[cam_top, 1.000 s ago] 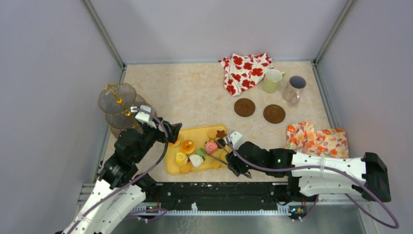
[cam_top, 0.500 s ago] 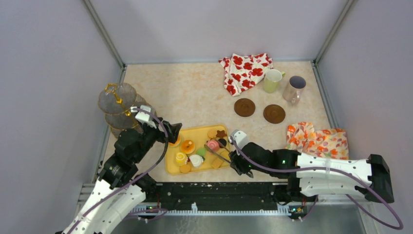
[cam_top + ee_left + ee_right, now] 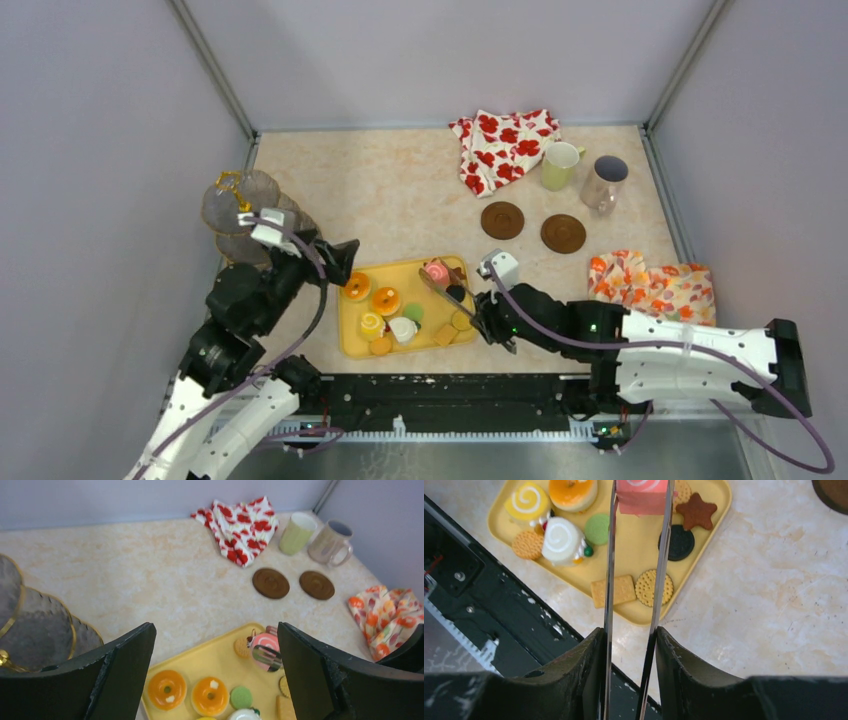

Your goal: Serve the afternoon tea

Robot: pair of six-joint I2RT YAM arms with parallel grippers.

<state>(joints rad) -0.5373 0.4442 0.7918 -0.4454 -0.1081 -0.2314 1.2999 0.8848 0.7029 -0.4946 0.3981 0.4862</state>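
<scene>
The yellow tray (image 3: 395,272) held two orange tarts (image 3: 386,300), a yellow swirl roll (image 3: 372,324), a white roll (image 3: 403,329) and several biscuits (image 3: 654,587). The pale-yellow mug (image 3: 558,165) and the greyish mug (image 3: 603,181) stood side by side at the far right, just beyond two brown coasters (image 3: 502,220), with the red-flowered cloth (image 3: 505,145) to their left. The tray lay close to the near edge of the table (image 3: 400,200), and we saw open tabletop between it and the far wall. A tiered glass stand (image 3: 240,210) stood by the left wall. The right gripper (image 3: 629,645) was clamped on the tongs (image 3: 609,580), whose tips pinched the pink swirl roll (image 3: 436,271) over the tray's far right corner. The left gripper (image 3: 215,635) hung wide open by the tray's far left corner, holding nothing.
</scene>
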